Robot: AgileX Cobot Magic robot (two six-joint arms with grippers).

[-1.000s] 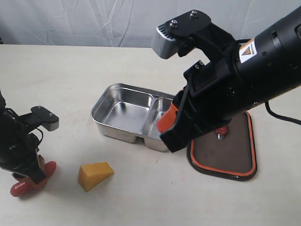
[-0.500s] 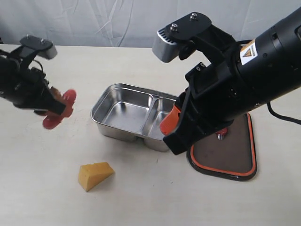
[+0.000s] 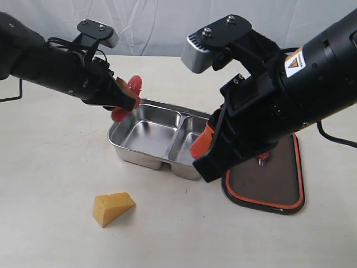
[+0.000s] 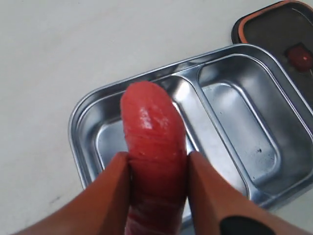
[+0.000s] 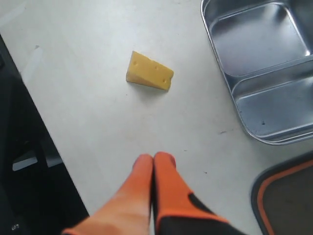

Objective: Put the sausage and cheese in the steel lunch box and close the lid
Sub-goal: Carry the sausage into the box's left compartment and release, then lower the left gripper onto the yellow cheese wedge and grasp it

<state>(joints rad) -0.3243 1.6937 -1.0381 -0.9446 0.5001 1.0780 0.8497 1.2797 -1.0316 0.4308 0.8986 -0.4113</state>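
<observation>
In the exterior view the left gripper is clamped on the small dark red ridged toy sausage, which hangs tilted in the air over the far left rim of the shiny rectangular stainless steel lunch box. The box stands open on the pale table, its large compartment bare and unobstructed from above. The right gripper, orange fingertips pressed together on nothing, hangs high in front of the small compartment, and its bulky black arm hides the box's right end. The dark translucent rectangular lid with orange seal rim lies flat just right of the box; the arm hides whether their edges touch. The yellow-orange toy cheese wedge lies on the table in front of the box's left corner, clear of it, with open table all around. In the left wrist view two orange fingers squeeze the sausage's sides, its rounded tip above the large compartment beside the divider, and the lid's corner with a small dark red valve shows beyond the box. In the right wrist view the closed fingertips hover over bare table, the cheese well apart from them and from the box's rim.
</observation>
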